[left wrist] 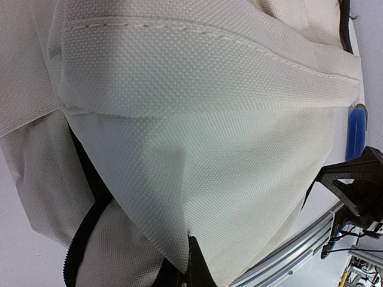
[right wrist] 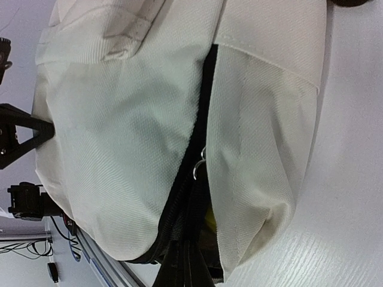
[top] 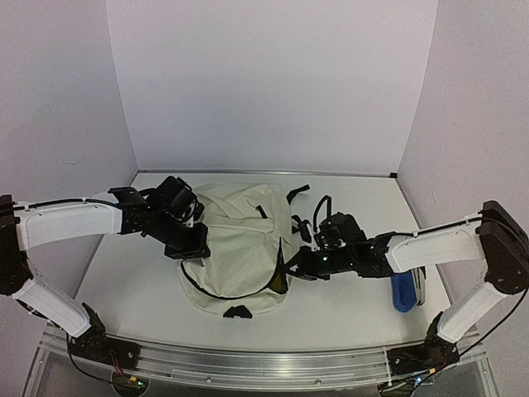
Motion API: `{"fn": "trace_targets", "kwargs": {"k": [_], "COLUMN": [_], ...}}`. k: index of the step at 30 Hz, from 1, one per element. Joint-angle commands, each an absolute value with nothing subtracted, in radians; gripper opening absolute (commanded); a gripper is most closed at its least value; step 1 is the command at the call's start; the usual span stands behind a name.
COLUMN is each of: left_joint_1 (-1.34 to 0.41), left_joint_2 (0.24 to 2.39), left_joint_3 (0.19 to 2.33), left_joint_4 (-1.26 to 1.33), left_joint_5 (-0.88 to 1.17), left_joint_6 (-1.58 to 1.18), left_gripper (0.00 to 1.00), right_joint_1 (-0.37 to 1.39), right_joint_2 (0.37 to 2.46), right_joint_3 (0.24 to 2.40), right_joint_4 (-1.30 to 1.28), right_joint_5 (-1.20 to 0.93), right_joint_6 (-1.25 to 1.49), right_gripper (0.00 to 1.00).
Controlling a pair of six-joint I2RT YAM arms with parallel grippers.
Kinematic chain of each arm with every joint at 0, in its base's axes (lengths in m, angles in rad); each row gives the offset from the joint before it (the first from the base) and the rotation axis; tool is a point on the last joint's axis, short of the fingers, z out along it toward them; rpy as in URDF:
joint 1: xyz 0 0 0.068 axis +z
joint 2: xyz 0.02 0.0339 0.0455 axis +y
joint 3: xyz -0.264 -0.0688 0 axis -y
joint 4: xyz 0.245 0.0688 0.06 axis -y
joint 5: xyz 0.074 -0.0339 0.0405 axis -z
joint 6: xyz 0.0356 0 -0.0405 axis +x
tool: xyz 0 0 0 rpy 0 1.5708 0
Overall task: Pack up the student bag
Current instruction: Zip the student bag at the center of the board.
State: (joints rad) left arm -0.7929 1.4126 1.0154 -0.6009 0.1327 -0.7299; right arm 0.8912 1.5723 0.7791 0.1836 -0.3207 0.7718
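Observation:
The student bag [top: 240, 236], a cream canvas backpack with black zipper trim, lies flat mid-table. My left gripper [top: 188, 241] is at its left edge, shut on a fold of the cream cloth [left wrist: 179, 239] and pulling it taut; the fingertips show at the fold. My right gripper [top: 297, 266] is at the bag's right side, shut on the black zipper pull strap [right wrist: 190, 251] below the metal slider ring [right wrist: 200, 162]. The zipper [right wrist: 179, 197] is partly open here, showing dark lining and something yellow [right wrist: 210, 219] inside.
A blue object [top: 402, 291] lies on the table to the right, under my right arm; it also shows in the left wrist view [left wrist: 356, 131]. Black bag straps [top: 310, 211] trail at the far right of the bag. A metal rail [top: 248, 357] runs along the near edge.

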Motion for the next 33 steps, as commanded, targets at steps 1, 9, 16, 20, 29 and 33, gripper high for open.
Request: {"fn": "trace_targets", "kwargs": {"k": [1, 9, 16, 20, 29, 33], "left_joint_1": [-0.784, -0.778, -0.775, -0.775, -0.77, -0.769], "left_joint_2": [1.433, 1.442, 1.459, 1.476, 1.495, 1.504], "left_joint_3": [1.086, 1.086, 1.086, 1.096, 1.1, 1.101], "left_joint_4": [-0.54, -0.543, -0.503, -0.495, -0.471, -0.448], "left_joint_5": [0.129, 0.119, 0.153, 0.159, 0.166, 0.173], "left_joint_6": [-0.697, -0.694, -0.683, -0.675, -0.67, -0.667], "left_gripper": [0.0, 0.0, 0.0, 0.0, 0.0, 0.0], "right_joint_1": [0.943, 0.968, 0.977, 1.015, 1.091, 1.117], "right_joint_2": [1.552, 1.497, 1.478, 1.496, 1.525, 1.547], "right_joint_3": [0.756, 0.733, 0.713, 0.72, 0.72, 0.744], "right_joint_4": [0.12, 0.064, 0.048, 0.048, 0.049, 0.064], "right_joint_5": [-0.368, -0.362, -0.384, -0.4, -0.43, -0.444], "right_joint_6": [0.759, 0.771, 0.776, 0.777, 0.787, 0.781], "right_gripper": [0.0, 0.0, 0.0, 0.0, 0.0, 0.0]}}
